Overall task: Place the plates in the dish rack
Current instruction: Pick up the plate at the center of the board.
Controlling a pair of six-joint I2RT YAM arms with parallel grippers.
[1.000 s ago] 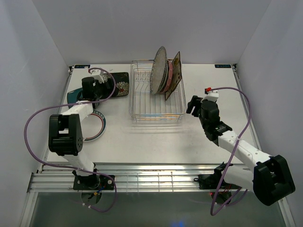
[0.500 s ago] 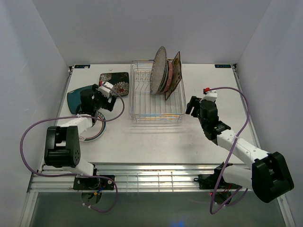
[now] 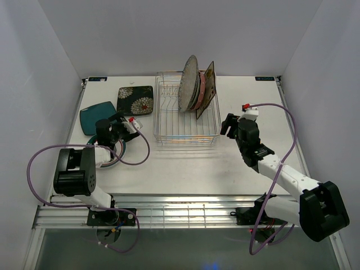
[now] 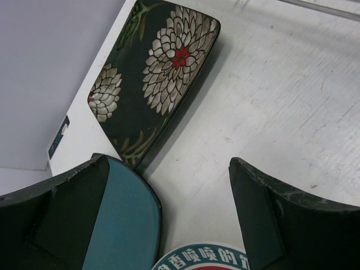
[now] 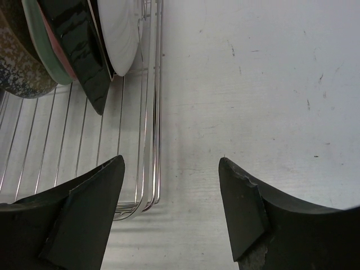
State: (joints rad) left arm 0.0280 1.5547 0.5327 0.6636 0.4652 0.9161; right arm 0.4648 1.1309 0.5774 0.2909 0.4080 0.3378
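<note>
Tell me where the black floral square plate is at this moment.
In the top view, the black floral plate lies flat on the table, on its left side, just left of the dish rack and behind the teal plate.

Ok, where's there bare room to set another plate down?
Free: the white table in front of the silver wire dish rack, and the back corner to the rack's right. The rack's front rows are bare too. Crowded: left of the rack, with the black floral square plate, teal plate and left gripper.
</note>
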